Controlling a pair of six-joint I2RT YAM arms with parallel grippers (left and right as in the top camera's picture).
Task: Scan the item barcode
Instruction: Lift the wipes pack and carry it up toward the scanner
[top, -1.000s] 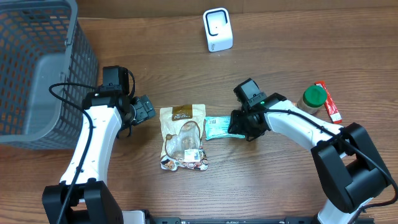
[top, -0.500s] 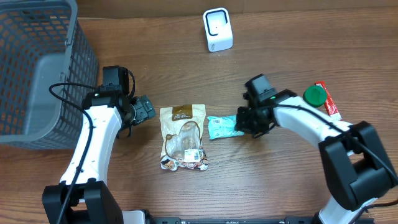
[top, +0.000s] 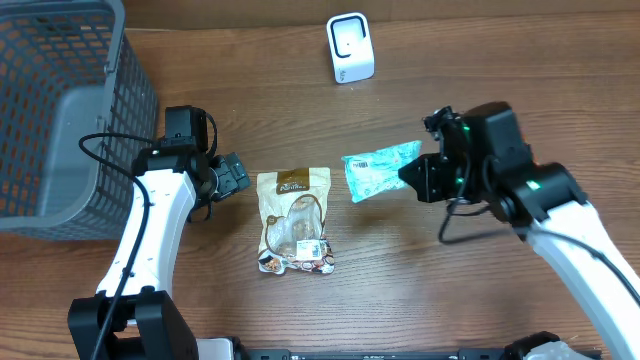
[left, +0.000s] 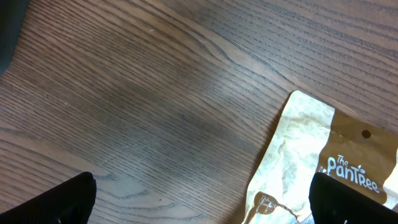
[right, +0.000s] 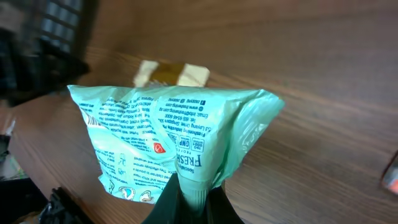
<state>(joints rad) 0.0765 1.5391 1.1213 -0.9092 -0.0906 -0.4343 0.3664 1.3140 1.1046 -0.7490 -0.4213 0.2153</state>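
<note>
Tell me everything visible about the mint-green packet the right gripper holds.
The mint-green packet is a soft, crinkled plastic pouch printed with small dark text, a red logo and large letters reading FRESH. The right gripper pinches one edge; the rest fans out, apparently above the wooden table, touching nothing else. A barcode shows.
</note>
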